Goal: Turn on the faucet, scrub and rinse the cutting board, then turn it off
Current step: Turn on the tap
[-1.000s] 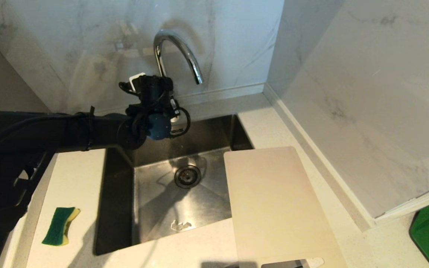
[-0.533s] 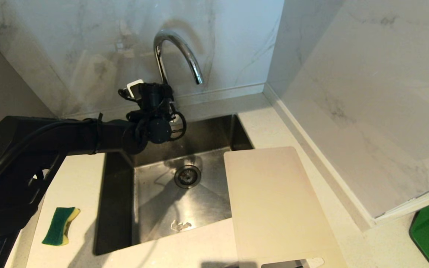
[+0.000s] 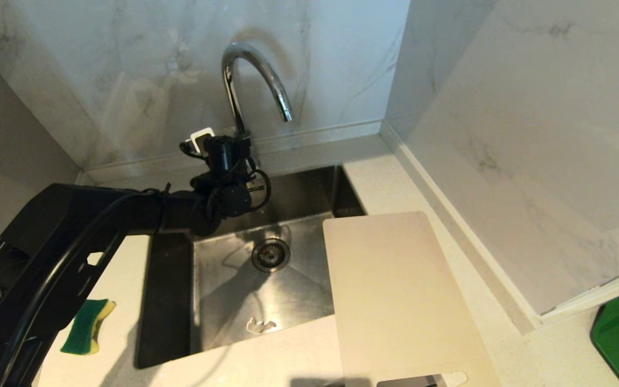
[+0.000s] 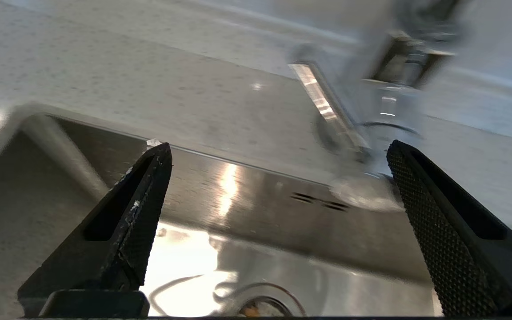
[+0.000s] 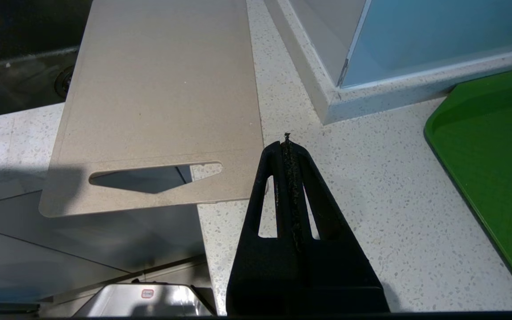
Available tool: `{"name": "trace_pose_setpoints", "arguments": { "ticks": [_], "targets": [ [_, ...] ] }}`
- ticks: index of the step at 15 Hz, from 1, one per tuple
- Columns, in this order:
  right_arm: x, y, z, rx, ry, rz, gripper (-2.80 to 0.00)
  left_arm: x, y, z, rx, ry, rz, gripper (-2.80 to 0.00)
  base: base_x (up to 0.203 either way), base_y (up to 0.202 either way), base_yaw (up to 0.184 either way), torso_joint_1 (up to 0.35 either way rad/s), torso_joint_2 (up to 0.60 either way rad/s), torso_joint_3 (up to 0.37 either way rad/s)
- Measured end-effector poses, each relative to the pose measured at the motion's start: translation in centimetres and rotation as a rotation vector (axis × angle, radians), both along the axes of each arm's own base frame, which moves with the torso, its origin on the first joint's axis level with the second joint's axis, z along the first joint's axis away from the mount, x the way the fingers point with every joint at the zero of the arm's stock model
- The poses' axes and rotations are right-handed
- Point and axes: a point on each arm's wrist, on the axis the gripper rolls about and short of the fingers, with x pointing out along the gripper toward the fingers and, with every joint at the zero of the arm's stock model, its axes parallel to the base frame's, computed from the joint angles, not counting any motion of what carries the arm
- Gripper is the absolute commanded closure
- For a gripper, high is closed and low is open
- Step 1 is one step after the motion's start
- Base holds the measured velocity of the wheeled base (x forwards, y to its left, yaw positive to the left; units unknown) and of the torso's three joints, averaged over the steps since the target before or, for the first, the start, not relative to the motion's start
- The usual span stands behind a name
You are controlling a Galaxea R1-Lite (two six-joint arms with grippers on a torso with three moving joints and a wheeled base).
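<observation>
1. The left hand (image 4: 278, 151), spread wide, is held at the faucet (image 3: 245, 70) base; the lever (image 4: 322, 104) can be missed.
2. The cutting board (image 3: 395, 301), at four o'clock from the drain (image 3: 270, 254), overhangs the sink (image 3: 309, 199) and can tip.
3. The right hand (image 5: 287, 138) is pressed together, idle.

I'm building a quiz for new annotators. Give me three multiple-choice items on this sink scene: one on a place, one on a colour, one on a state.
1. Where does the cutting board lie?
A. Flat in the sink basin
B. On the counter, one corner over the sink
C. Leaning on the wall

2. What colour is the sponge?
A. Pink
B. Blue
C. Green and yellow

3. How is the left gripper, by the faucet?
A. Open
B. Shut on the sponge
C. Shut on the board

Answers: 1 B, its far left corner overhangs the basin; 2 C, green top on a yellow layer; 3 A, fingers wide apart, nothing between them.
</observation>
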Motion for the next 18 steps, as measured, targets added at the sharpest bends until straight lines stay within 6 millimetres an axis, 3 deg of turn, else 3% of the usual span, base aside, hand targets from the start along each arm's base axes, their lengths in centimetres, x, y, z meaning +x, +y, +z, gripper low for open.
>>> {"name": "trace_pose_setpoints", "arguments": {
  "ticks": [18],
  "targets": [
    [0.0, 0.0, 0.0, 0.0, 0.0, 0.0, 0.0, 1.3, 2.1, 0.1, -0.03, -0.068, 0.059, -2.8, 0.0, 0.0, 0.0, 0.0, 0.0, 0.0]
  ]
}}
